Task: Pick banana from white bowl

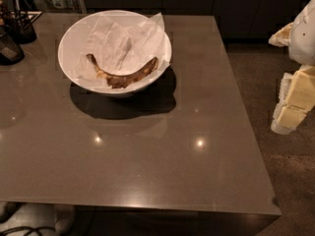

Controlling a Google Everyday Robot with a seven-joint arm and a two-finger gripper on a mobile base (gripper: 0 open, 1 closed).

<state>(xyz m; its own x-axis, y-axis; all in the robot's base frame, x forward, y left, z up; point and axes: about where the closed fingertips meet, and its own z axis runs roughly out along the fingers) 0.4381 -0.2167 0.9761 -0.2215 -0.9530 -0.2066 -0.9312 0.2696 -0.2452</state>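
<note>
Hovering right of table (147, 161), gripper (294, 100) is well apart from white bowl (65, 63)'s banana (125, 78).

gripper (294, 100): right edge, beside the table (147, 171), partly cut off | dark containers (11, 38): top left, cropped, contents unclear

Cream-white gripper (291, 106), rt edge

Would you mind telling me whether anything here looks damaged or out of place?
The banana in the white bowl is dark brown and mottled, lying on crumpled paper. The hand hangs beyond the right edge of the table.
</note>
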